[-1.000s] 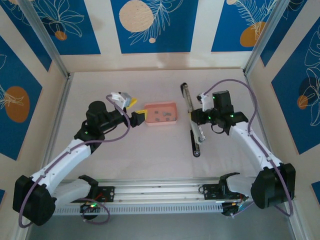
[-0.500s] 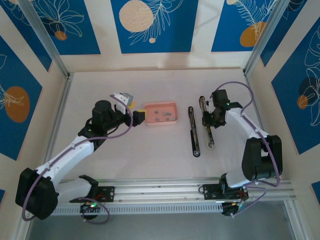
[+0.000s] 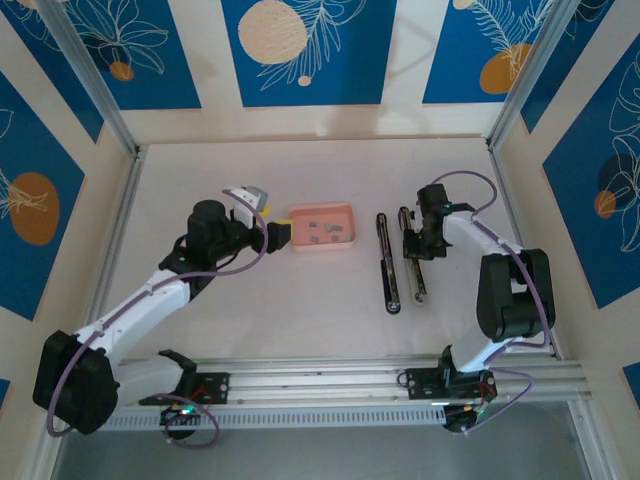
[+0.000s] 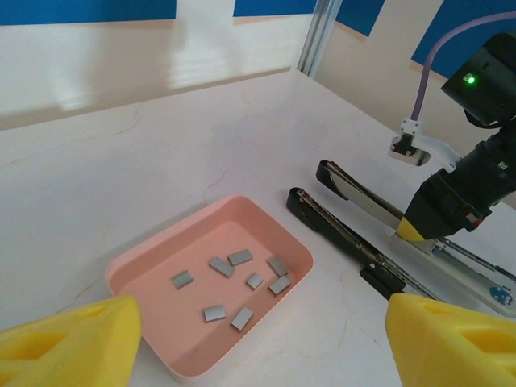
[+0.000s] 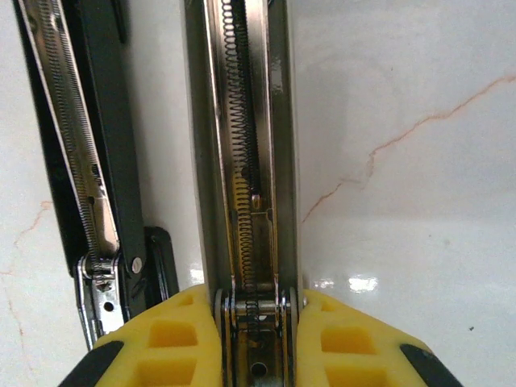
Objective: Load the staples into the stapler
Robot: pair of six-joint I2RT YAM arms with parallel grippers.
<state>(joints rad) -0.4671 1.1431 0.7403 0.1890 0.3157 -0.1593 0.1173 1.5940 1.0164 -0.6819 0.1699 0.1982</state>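
Note:
Two staplers lie swung open on the table as two parallel strips, the black one on the left and the white one [image 3: 414, 275] on the right. My right gripper [image 3: 413, 243] is shut on the white stapler. In the right wrist view its yellow fingers [image 5: 169, 339] clamp the spring channel [image 5: 246, 161] from both sides. The staples [image 4: 242, 282], several small grey strips, lie loose in the pink tray [image 4: 173, 238]. My left gripper [image 4: 258, 351] hovers open beside the tray, holding nothing. From above it stands at the tray's left end [image 3: 272, 233].
The pink tray [image 3: 320, 207] sits mid-table, left of the staplers. The frame's walls close off the back and both sides, and the right wall runs near the right arm. Bare tabletop lies in front of the tray.
The right gripper has brought the white stapler down beside the black one, and the arm has folded in. The left gripper has barely moved.

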